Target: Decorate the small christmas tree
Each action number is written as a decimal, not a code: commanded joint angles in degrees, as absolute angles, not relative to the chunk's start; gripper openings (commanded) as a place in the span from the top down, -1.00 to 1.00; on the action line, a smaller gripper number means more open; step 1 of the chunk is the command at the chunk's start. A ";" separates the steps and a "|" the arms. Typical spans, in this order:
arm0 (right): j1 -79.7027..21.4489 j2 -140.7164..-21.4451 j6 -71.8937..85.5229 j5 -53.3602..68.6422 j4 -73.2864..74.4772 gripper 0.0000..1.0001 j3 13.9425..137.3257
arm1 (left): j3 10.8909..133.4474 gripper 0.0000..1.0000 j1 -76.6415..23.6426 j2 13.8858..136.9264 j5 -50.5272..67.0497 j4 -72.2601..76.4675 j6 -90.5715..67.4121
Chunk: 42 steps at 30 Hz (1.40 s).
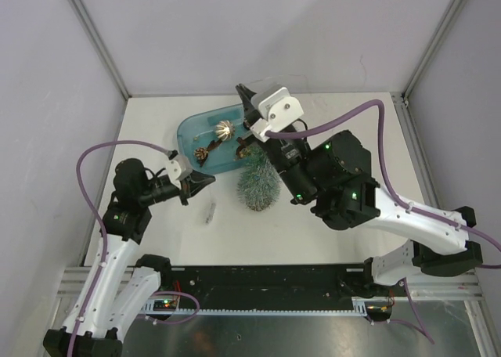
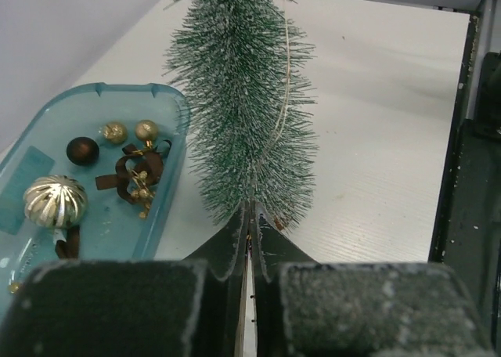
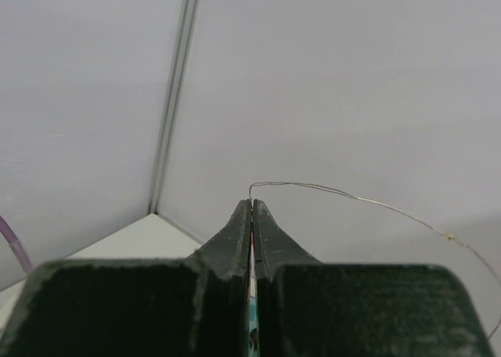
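Observation:
The small christmas tree (image 1: 260,186) of frosted green needles is on the table beside the blue tub (image 1: 190,130). In the left wrist view the tree (image 2: 243,99) fills the middle, with a thin wire (image 2: 286,75) running down it to my fingertips. My left gripper (image 1: 210,178) is shut at the tree's left side (image 2: 250,208), with a speck of the wire between the tips. My right gripper (image 1: 243,91) is raised above the tub's far end and is shut on the other end of the thin wire (image 3: 352,194), which arcs away to the right of the tips (image 3: 251,203).
The tub (image 2: 168,95) holds a ribbed gold ball (image 2: 53,200), a brown ball (image 2: 82,150), two small gold balls (image 2: 115,132) and a brown ribbon piece (image 2: 137,177). A small grey object (image 1: 210,212) hangs on a thin strand below the left gripper. Grey walls enclose the table.

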<state>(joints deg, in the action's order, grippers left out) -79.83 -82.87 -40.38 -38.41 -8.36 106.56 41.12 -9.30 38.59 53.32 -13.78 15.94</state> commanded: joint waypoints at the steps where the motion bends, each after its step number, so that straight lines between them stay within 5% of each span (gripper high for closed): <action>1: -80.49 -78.76 -44.07 -41.47 -14.47 1.00 103.79 | 40.45 0.90 -10.18 38.45 54.09 -12.77 15.18; 32: -48.03 -81.46 -26.12 -26.83 -9.09 1.00 102.95 | 46.21 0.86 -13.12 55.12 40.51 5.42 14.73; 42: -38.47 -86.75 -19.24 -21.59 -8.24 1.00 104.20 | 46.32 0.56 -16.18 60.85 36.64 8.52 17.37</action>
